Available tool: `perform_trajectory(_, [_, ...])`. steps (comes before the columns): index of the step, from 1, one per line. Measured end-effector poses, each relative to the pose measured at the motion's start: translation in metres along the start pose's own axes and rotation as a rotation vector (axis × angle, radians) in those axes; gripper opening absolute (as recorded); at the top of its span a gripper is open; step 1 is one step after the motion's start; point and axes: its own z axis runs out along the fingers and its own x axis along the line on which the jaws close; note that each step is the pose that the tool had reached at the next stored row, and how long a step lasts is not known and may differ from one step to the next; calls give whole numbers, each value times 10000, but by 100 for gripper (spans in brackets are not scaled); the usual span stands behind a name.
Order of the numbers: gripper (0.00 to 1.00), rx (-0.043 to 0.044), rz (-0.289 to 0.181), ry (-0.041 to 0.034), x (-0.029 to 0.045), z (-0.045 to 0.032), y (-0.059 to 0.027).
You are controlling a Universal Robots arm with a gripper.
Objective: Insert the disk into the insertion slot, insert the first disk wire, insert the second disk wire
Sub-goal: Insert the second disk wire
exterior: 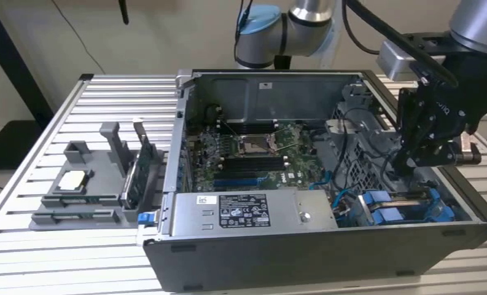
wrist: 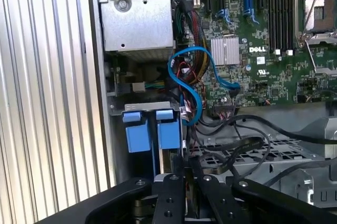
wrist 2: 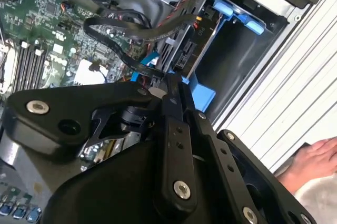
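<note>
My black gripper reaches down into the open computer case, just above the insertion slot at the front corner on the exterior view's right. The disk sits in that slot between blue rails, its connector end facing my fingertips. In both wrist views my fingers are pressed together, and in the second wrist view they pinch the end of a flat black disk wire a short way from the disk's connectors. In the first wrist view the same wire trails across the metal cage to my gripper, below the blue carrier tabs.
A grey tray with upright holders and a green circuit card stands on the exterior view's left. The power supply and motherboard fill the case. A looped blue cable lies beside the slot. A person's hand rests outside the case.
</note>
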Motion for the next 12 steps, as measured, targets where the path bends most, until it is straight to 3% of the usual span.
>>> perform_trajectory(3, [16, 171, -54, -20, 8, 22, 11])
perform_trajectory(9, [16, 685, -177, -68, 24, 47, 13])
perform_trajectory(12, [16, 841, -215, -82, 36, 64, 12])
